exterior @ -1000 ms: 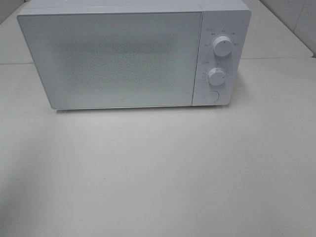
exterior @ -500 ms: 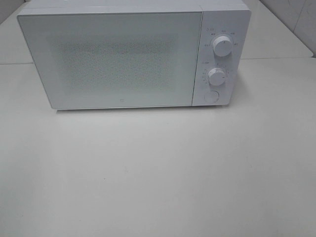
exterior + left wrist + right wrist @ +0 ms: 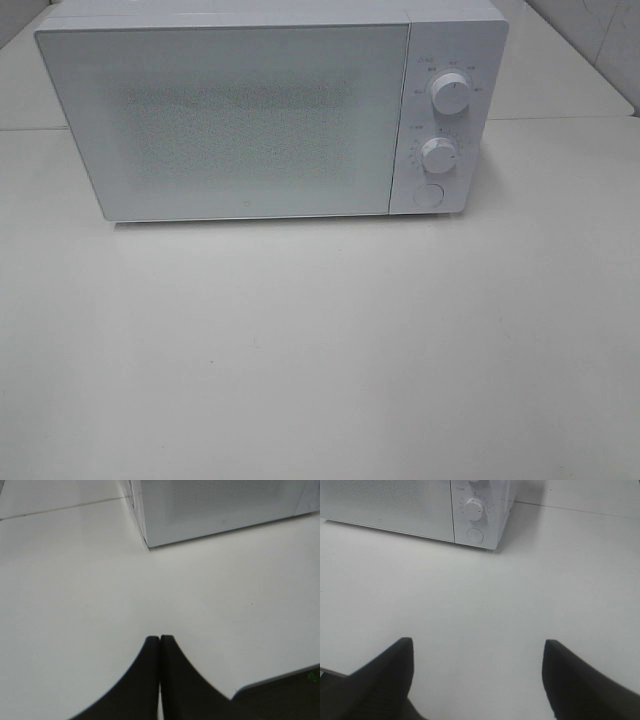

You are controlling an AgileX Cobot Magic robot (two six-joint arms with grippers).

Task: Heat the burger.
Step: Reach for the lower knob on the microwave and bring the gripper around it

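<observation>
change: nothing has visibly moved since a second ago; in the high view the microwave (image 3: 250, 110) stands on the same spot and both of its dials point as before.
microwave: white and box-shaped, it sits toward the back of the white table (image 3: 320, 350) with its front to the high camera.
door: the door (image 3: 230, 120) is shut and flush with the front. its pale dotted window shows no clear shape behind it.
controls: a panel to the right of the door carries an upper dial (image 3: 451, 94), a lower dial (image 3: 439, 155) under it, and a round button (image 3: 429, 196) at the bottom.
burger: it shows in none of the three views, so i cannot tell where it is.
left gripper: the left gripper (image 3: 160, 639) shows only in its own wrist view. its two dark fingers are pressed together at the tips with nothing between them. it hangs over bare table, with the microwave's near corner (image 3: 146, 544) well ahead of it.
right gripper: the right gripper (image 3: 477, 642) shows only in its own wrist view. its fingers (image 3: 395, 670) are spread wide and nothing is held, only bare table showing between them. the panel end of the microwave lies well ahead of it.
table: a seam (image 3: 560, 118) runs across it level with the microwave.
</observation>
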